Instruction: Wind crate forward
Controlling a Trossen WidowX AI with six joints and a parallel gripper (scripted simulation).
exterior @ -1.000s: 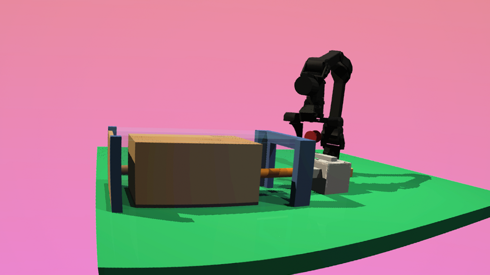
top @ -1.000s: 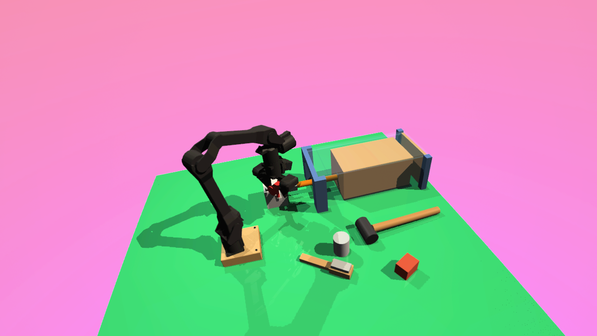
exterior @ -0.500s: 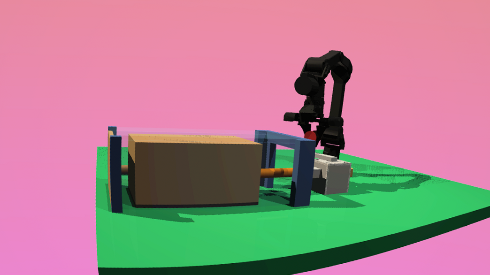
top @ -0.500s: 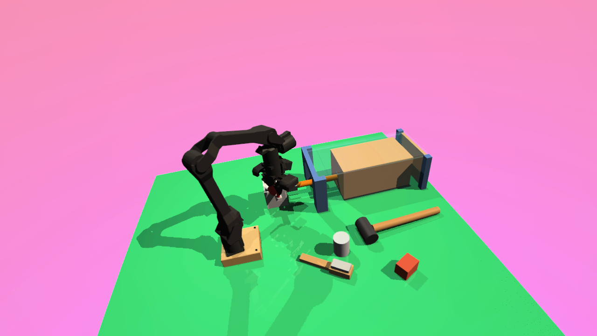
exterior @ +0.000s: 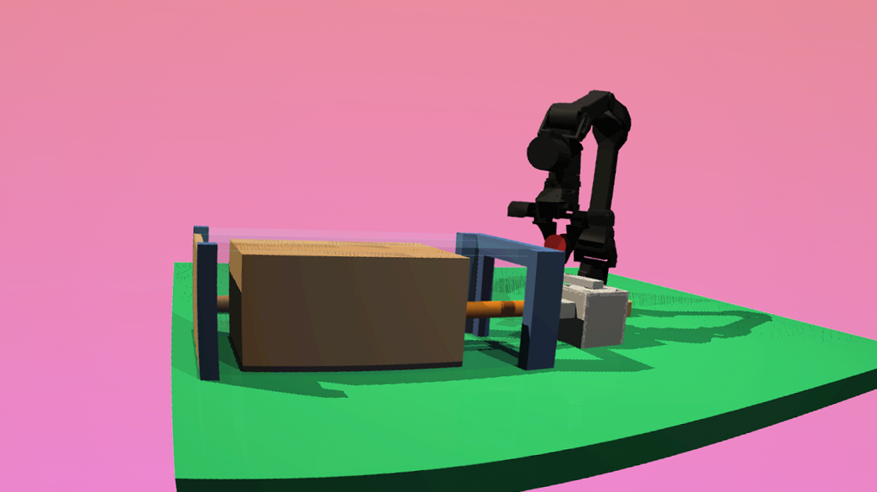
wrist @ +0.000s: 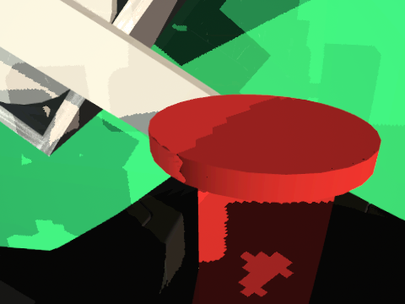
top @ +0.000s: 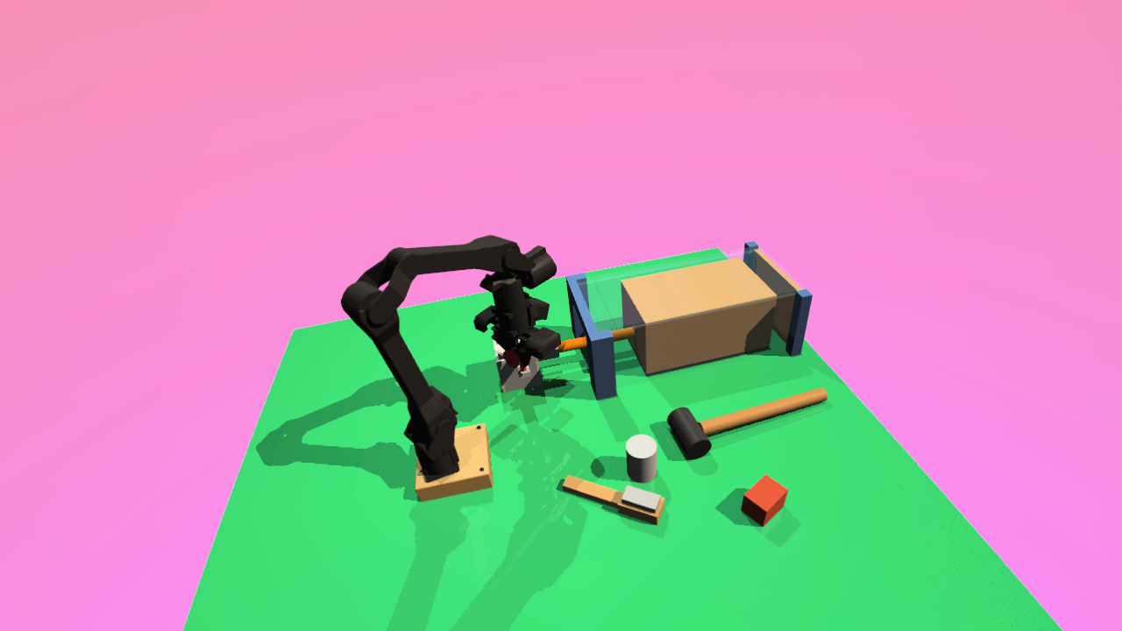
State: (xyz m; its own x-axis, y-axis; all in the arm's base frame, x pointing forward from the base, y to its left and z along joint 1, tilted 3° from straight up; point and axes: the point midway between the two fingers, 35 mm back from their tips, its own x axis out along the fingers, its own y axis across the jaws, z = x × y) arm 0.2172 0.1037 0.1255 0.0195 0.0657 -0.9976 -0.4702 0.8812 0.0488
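Note:
The gripper [top: 521,358] [exterior: 558,250] [wrist: 263,236] is shut on the red upright grip of the winch handle [exterior: 553,243] [wrist: 270,135], below its round top flange. The handle's pale crank arm [wrist: 97,72] crosses above the grey-white winch [top: 515,378] [exterior: 605,319]. The key and the round hole are hidden. The tan crate [top: 706,333] [exterior: 351,305] sits flat inside the clear-panelled cubby, its front well short of the blue steel frame [top: 603,368] [exterior: 541,314] at the mouth. An orange strap [top: 575,343] [exterior: 496,306] runs from crate to winch.
In the top view, a black-headed mallet [top: 688,433], a grey cylinder [top: 642,463], a wooden brush [top: 588,489] and a red block [top: 764,499] lie or stand on the near side of the bench. Blue rear posts [top: 799,322] [exterior: 208,312] stand behind the crate.

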